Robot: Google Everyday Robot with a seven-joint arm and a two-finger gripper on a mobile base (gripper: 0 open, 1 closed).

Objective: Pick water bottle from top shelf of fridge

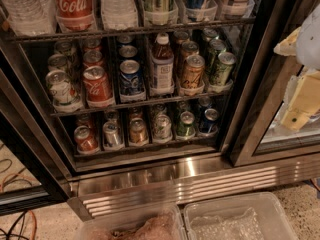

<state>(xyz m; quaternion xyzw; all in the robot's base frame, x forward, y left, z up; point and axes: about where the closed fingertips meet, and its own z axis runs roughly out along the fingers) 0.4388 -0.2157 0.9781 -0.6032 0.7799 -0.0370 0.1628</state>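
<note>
Water bottle (25, 9): clear, ribbed. Cola bottle (75, 4): red label, white script. Fridge (200, 184): dark frame, ribbed steel base. Gripper (300, 106), at right edge: pale yellow.

Gripper (301, 101) at right edge of view: pale yellow blocky pieces, small dark dot; rounded white arm (311, 34) above

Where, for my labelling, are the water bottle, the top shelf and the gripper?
water bottle (27, 9), camera view, top left, on its ribbed clear wall.
top shelf (130, 30), camera view, on its front rail.
gripper (306, 39), camera view, right edge, on its pale body.
</note>
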